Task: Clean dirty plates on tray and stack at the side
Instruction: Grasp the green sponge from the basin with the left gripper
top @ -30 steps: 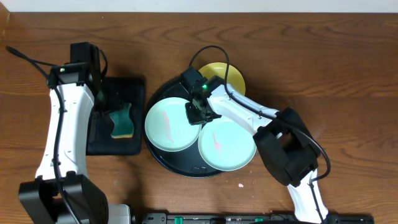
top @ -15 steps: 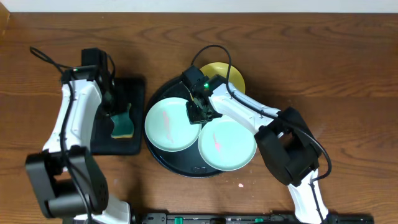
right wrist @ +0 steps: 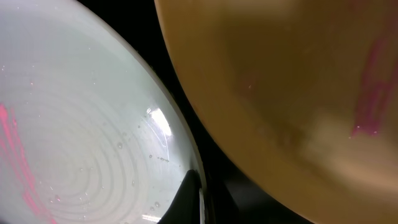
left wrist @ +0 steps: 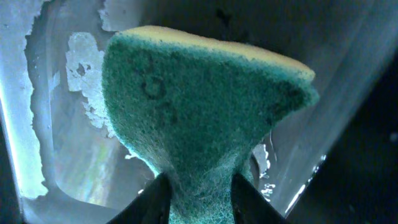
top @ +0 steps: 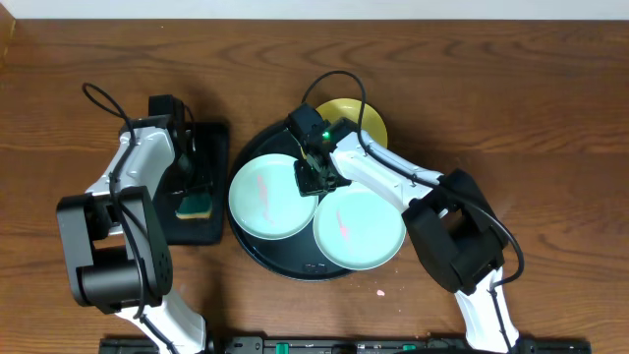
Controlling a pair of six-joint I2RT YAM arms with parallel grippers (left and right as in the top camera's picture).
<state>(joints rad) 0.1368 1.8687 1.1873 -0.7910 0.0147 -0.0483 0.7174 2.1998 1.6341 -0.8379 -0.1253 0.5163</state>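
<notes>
The round black tray [top: 257, 149] carries two mint plates with red smears, one on the left [top: 263, 197] and one at the front right [top: 359, 228]. A yellow plate [top: 356, 120] lies at the tray's far edge. My right gripper [top: 313, 179] is shut on the left mint plate's right rim. In the right wrist view one dark finger [right wrist: 189, 194] lies inside that rim [right wrist: 74, 143], with the pink-smeared yellow plate [right wrist: 280, 93] beyond. My left gripper [left wrist: 200, 194] is shut on a green and yellow sponge [left wrist: 199, 106], pinching its far end.
The sponge [top: 195, 205] and my left gripper [top: 190, 185] are over a small black rectangular tray [top: 212, 147] left of the round one. Its floor looks wet and patchy [left wrist: 74, 137]. Bare wooden table [top: 511, 108] lies to the right and behind.
My left arm has swung in over the rectangular tray and its jaws have closed on the sponge. The right gripper stays on the mint plate's rim.
</notes>
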